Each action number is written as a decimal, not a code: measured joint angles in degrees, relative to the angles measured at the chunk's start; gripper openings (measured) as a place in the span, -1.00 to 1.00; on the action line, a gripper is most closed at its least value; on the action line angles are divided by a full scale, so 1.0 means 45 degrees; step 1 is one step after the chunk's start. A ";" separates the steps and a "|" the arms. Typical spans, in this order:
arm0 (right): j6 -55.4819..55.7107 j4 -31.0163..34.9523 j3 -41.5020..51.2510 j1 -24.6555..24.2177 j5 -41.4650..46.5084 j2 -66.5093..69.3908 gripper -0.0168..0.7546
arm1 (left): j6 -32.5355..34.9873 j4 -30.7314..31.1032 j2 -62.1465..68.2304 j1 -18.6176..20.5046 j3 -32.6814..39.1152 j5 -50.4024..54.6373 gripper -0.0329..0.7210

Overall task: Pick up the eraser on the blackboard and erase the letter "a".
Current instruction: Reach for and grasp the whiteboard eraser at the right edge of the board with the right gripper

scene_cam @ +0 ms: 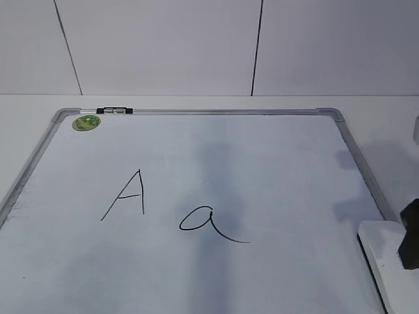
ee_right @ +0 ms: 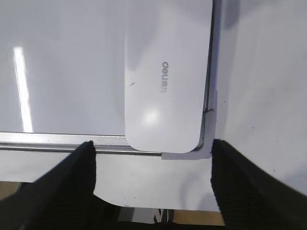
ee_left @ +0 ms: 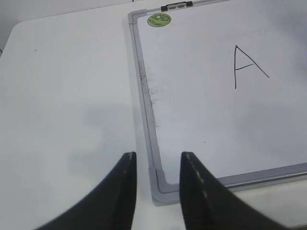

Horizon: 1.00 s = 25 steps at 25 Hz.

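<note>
The blackboard (scene_cam: 196,150) is a white dry-erase board with a silver frame, lying flat. The letter "a" (scene_cam: 208,222) is drawn near its middle, right of a capital "A" (scene_cam: 127,194). The white eraser (scene_cam: 386,261) lies on the board's near right corner. In the right wrist view the eraser (ee_right: 165,81) shows grey lettering. My right gripper (ee_right: 152,146) is wide open and empty, just short of the eraser's end, with one dark finger (scene_cam: 410,239) in the exterior view. My left gripper (ee_left: 157,160) is open and empty over the board's near left corner (ee_left: 163,189).
A round green sticker (scene_cam: 86,122) and a small black-and-white marker (scene_cam: 114,110) sit at the board's far left corner. White table surface (ee_left: 62,96) surrounds the board. A white panelled wall (scene_cam: 163,46) stands behind it.
</note>
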 joint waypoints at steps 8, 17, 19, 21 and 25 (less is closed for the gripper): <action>0.0156 -0.0164 0.0000 0.0000 -0.0141 0.0080 0.58 | 0.0000 0.0000 0.0000 0.0000 0.0000 0.0000 -0.29; 0.0048 -0.0523 0.0000 0.0000 -0.0546 0.0840 0.75 | 0.0000 0.0000 0.0000 0.0000 0.0000 0.0000 -0.29; -0.0034 -0.0454 0.0000 0.0000 -0.0627 0.1173 0.76 | 0.0000 0.0000 0.0000 0.0000 0.0000 0.0000 -0.29; -0.0112 -0.0454 0.0000 0.0000 -0.0674 0.1498 0.76 | 0.0000 0.0000 0.0000 0.0000 0.0000 0.0000 -0.29; -0.0285 -0.0376 0.0000 0.0000 -0.1068 0.1905 0.76 | 0.0000 0.0000 0.0000 0.0000 0.0000 0.0000 -0.29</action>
